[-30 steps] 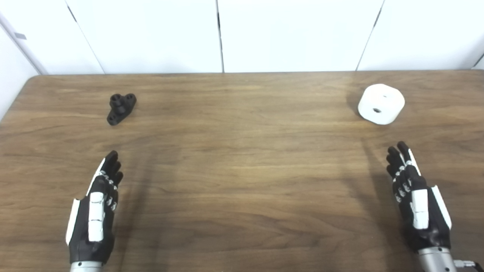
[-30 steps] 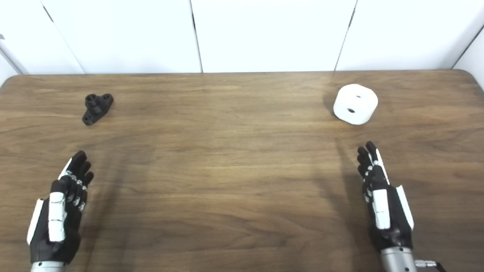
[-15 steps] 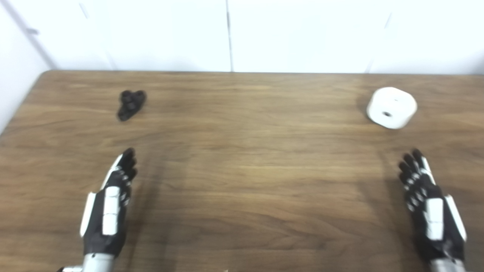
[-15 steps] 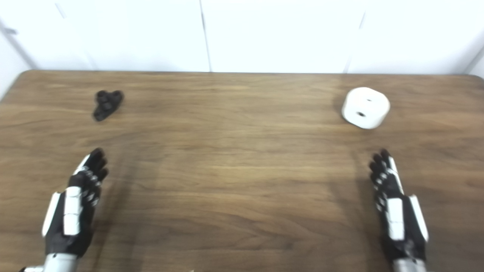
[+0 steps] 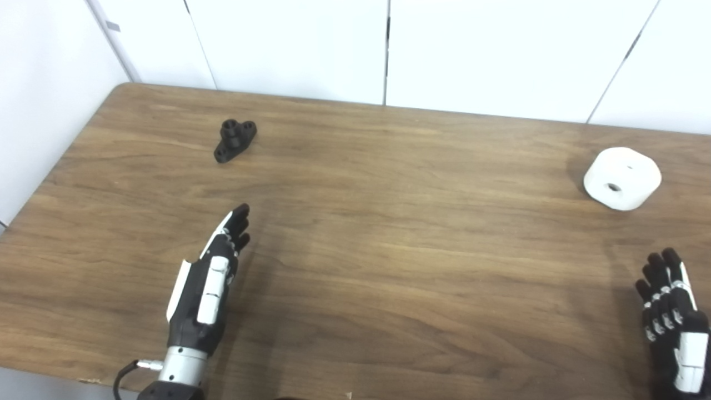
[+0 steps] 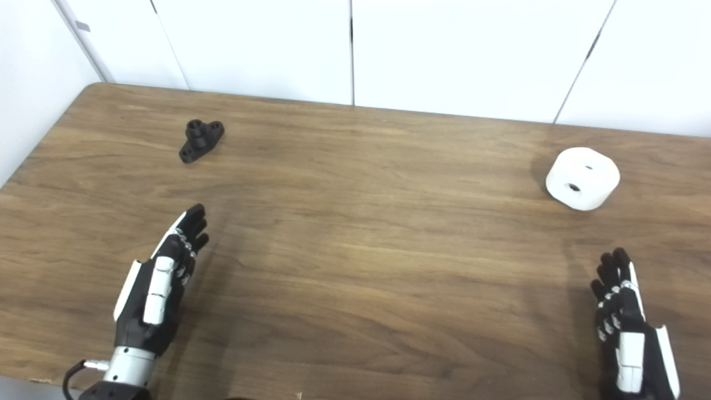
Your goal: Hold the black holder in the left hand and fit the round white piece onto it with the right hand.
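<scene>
The black holder (image 5: 235,140) lies flat on the wooden table (image 5: 389,233), well to the left of the round white piece (image 5: 622,178), which sits on the table near its right edge. The left robot hand (image 5: 210,286) hovers over the table on the near side of the black holder, well apart from it, fingers stretched out and holding nothing. The right robot hand (image 6: 630,328) hangs on the near side of the round white piece, also spread and empty.
</scene>
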Controlling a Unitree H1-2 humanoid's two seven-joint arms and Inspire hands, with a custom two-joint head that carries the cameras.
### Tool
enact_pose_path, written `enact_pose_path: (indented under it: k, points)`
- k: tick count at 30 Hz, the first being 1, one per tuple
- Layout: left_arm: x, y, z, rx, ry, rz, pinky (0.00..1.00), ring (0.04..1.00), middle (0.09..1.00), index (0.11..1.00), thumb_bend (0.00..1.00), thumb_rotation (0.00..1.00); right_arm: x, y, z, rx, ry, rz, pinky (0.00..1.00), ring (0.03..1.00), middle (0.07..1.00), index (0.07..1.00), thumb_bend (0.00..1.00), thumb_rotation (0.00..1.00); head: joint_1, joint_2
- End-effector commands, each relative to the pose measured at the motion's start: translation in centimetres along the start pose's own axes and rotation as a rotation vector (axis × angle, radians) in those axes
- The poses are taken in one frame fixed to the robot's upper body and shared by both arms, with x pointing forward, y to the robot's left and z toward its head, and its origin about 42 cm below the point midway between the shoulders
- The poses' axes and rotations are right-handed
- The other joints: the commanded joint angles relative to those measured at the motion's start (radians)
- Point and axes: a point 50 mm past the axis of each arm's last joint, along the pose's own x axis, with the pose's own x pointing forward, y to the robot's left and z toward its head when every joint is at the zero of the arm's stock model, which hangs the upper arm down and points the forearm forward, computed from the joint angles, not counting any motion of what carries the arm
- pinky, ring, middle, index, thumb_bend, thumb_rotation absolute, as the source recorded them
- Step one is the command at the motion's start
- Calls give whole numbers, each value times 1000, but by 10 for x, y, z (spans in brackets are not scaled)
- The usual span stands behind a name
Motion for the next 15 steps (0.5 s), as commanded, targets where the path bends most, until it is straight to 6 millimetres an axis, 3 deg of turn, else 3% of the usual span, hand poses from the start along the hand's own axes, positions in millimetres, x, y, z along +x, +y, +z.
enact_pose_path:
  k: [1, 13, 15]
  points:
    - [-5, -11, 3, -28, -45, 35, 975, 990, 975, 925, 522, 888, -1, -9, 0, -19, -21, 2, 1000, 1000, 989, 1000, 679, 1000, 0, 1]
    - [-9, -18, -3, -29, -35, 45, 970, 986, 969, 912, 509, 856, -2, -12, -6, -30, -17, -2, 1000, 1000, 995, 1000, 694, 1000, 25, -52]
    - [-10, -18, -5, -23, -37, 44, 971, 985, 967, 911, 502, 858, -2, -13, -8, -29, -20, -2, 1000, 1000, 995, 1000, 696, 1000, 31, -77]
